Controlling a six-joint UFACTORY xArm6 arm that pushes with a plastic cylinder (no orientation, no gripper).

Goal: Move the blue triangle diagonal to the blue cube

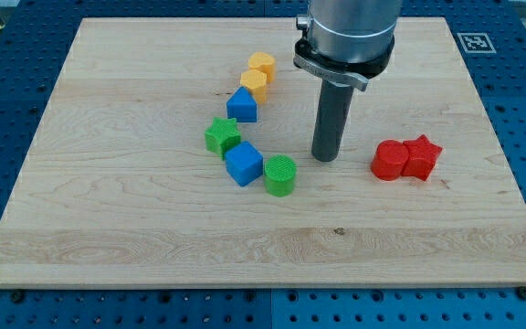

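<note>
A pale wooden counter (153,228) lies on a blue perforated base, with a small black-and-white square marker (472,41) at the board's top right corner; its pattern is too small to read, and no other writing shows.

The blue triangle (242,106) sits left of centre, its pointed end toward the view's top and its flat base toward the view's bottom, so its long axis runs roughly top to bottom. Just above it, touching or nearly so, are two yellow blocks (257,76) stacked in a short diagonal row. Below the triangle is a green star-shaped block (222,135), and just beside that, toward the lower right, lies the blue cube (244,164), turned a little so a corner faces the view's bottom. A green cylinder (280,175) stands against the cube's right side.

My tip (325,158) rests on the counter to the right of this cluster, near the green cylinder but apart from it, and well apart from the blue triangle. There are no jaws on this arm, only the rod.

Toward the view's right, a red cylinder (390,160) and a red star (421,156) touch.
</note>
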